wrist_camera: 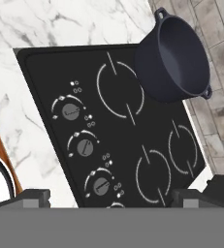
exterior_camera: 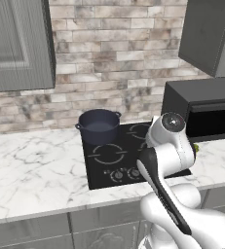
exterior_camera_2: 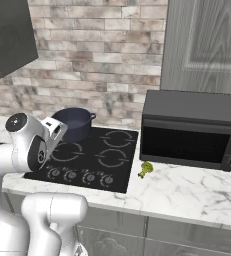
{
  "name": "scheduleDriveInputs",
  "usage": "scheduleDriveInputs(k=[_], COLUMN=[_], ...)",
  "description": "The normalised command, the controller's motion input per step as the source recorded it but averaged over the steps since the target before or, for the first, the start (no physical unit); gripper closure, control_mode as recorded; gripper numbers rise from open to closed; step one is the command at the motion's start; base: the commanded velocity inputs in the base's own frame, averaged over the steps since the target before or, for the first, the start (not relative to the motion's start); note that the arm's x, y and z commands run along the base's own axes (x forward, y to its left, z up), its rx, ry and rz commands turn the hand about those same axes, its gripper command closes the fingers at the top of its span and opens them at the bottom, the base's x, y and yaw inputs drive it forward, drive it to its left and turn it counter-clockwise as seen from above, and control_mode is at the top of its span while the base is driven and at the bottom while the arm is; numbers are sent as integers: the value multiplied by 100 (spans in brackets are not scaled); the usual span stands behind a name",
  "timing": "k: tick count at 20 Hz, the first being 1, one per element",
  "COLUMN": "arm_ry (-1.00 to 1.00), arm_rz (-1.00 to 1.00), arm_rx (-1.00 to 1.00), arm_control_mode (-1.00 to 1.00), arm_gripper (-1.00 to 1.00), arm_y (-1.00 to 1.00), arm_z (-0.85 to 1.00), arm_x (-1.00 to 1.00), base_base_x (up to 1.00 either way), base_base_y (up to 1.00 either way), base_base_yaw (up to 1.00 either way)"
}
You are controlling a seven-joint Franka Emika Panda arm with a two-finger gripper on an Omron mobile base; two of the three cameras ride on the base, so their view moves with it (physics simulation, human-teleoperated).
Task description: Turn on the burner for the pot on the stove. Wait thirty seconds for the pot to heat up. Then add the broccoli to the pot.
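Pot [exterior_camera: 99, 126]: seated on the back-left ring of the stove [exterior_camera: 128, 160], toward the bench's wall edge.
Stove: set into the marble bench [exterior_camera: 31, 165], its knobs [wrist_camera: 85, 147] lined along the front edge.
Broccoli [exterior_camera_2: 146, 169]: laid on the bench between stove and microwave [exterior_camera_2: 189, 131], near the front edge.
Pincer [wrist_camera: 111, 197]: spread wide, nothing held, poised above the knobs.

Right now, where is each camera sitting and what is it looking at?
Left base view: behind the arm, left side, facing the stove and pot; white arm at lower right.
Right base view: behind, right side, facing the microwave and broccoli; arm at lower left.
Hand view: above the knobs, looking down past the open gripper.
All share stove and pot.
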Motion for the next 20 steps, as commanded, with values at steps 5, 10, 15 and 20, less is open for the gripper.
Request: scheduleDriveInputs(k=[5, 10, 15, 20], arm_ry=[0, 0, 0, 0], arm_rz=[0, 0, 0, 0], arm_rx=[0, 0, 0, 0], arm_control_mode=[-100, -100, -100, -100], arm_gripper=[-100, -100, -100, -100], arm_y=[0, 0, 0, 0], arm_z=[0, 0, 0, 0], arm_x=[0, 0, 0, 0], base_base_x=[0, 0, 0, 0], base_base_y=[0, 0, 0, 0], base_base_yaw=[0, 0, 0, 0])
